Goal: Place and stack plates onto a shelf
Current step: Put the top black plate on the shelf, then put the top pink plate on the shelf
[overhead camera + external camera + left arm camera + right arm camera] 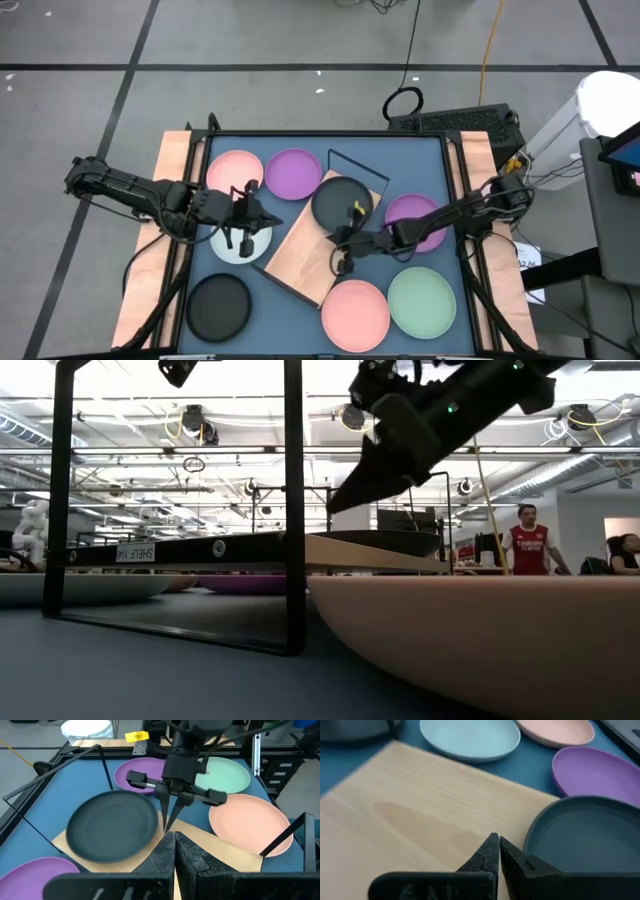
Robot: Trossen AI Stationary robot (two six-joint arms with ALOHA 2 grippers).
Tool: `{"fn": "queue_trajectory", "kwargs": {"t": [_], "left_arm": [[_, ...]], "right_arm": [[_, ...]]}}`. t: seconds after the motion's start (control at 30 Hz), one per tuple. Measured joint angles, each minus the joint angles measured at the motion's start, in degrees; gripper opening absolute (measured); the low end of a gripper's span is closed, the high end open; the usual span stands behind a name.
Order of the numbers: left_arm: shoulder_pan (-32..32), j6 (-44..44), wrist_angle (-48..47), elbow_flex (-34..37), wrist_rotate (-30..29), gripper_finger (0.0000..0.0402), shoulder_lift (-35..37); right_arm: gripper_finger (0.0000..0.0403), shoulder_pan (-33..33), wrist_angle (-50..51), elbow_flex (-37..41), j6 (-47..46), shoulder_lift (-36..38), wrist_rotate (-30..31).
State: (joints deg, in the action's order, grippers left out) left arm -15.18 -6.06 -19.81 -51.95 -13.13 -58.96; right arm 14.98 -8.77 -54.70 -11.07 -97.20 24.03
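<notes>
On the blue table (300,145), the light wooden shelf board (305,250) sits diagonally, one matte black plate (341,202) on its far end; other plates ring it. Both grippers hover, the right over it, the left (236,240) beside it, jaws pinched shut, empty. Behind: open workshop, people standing.

Matte plates (359,309), light grained wooden shelf (305,250), thin black wire frame (357,166)
</notes>
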Motion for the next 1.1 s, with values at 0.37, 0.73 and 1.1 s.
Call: {"fn": "queue_trajectory", "kwargs": {"t": [0.37, 0.73, 1.1], "left_arm": [[0.0, 2.5, 0.2, 0.0, -0.1, 0.0003, -2.0], [0.1, 6.3, 0.3, 0.0, -0.1, 0.0003, -7.1], [2.1, 4.2, -0.2, 0.0, -2.4, 0.0003, -6.5]], "right_arm": [[0.0000, -0.3, 5.4, -1.8, 0.1, -2.6, 3.5], [0.0000, -0.3, 10.6, -1.8, -0.8, -0.7, 4.5], [0.0000, 2.1, 17.3, -1.8, 0.7, 10.3, 1.7]]}}
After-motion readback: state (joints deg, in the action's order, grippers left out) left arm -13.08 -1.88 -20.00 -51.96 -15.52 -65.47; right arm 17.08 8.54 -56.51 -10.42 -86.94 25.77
